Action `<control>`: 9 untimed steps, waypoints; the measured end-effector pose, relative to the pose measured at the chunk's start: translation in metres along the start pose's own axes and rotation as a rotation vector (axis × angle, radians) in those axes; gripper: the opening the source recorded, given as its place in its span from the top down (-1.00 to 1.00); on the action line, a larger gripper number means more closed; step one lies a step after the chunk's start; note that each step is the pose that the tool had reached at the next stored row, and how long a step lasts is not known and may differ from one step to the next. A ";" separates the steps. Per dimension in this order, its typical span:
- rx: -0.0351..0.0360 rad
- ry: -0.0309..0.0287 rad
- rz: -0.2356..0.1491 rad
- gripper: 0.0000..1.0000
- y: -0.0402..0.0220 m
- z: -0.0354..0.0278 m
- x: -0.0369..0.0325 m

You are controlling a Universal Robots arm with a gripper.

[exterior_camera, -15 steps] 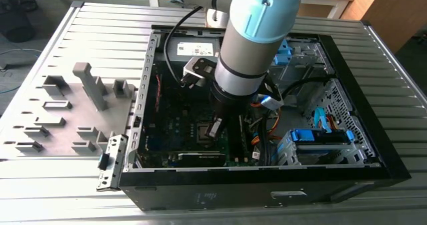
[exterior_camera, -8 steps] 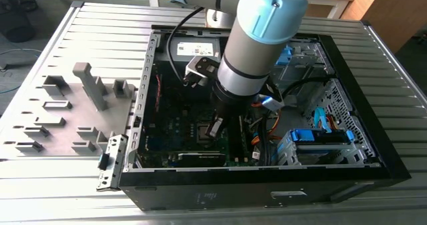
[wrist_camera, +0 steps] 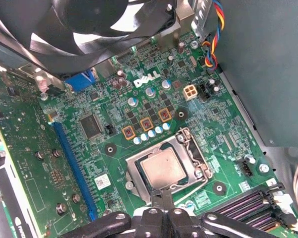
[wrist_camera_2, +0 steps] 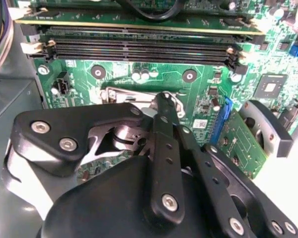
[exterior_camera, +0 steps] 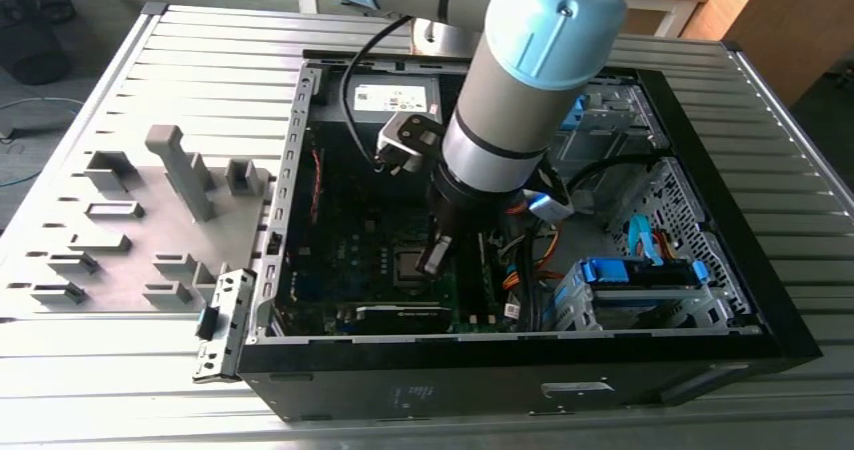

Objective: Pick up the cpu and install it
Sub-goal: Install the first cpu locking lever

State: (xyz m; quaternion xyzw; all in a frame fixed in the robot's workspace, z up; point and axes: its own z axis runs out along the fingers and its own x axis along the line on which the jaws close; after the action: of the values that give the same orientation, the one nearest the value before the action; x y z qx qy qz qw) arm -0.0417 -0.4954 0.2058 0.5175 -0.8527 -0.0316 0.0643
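On the exterior view's left lie grey blocks (exterior_camera: 127, 235) on the table (exterior_camera: 120, 370). Further right, inside the open computer case (exterior_camera: 747, 300), the claw (wrist_camera: 162, 197) has its fingers drawn narrow just above the cpu (wrist_camera: 162, 169), which sits in its socket (wrist_camera: 134, 171).
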 end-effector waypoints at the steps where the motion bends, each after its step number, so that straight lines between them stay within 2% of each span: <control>1: -0.0005 0.0003 0.000 0.79 -0.0007 0.0001 -0.0004; 5: -0.0015 0.0011 0.000 0.79 -0.0034 0.0002 -0.0017; 9: -0.0015 0.0011 0.000 0.79 -0.0035 0.0005 -0.0019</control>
State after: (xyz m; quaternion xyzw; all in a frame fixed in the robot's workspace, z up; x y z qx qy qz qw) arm -0.0379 -0.4953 0.2048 0.5174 -0.8527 -0.0320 0.0651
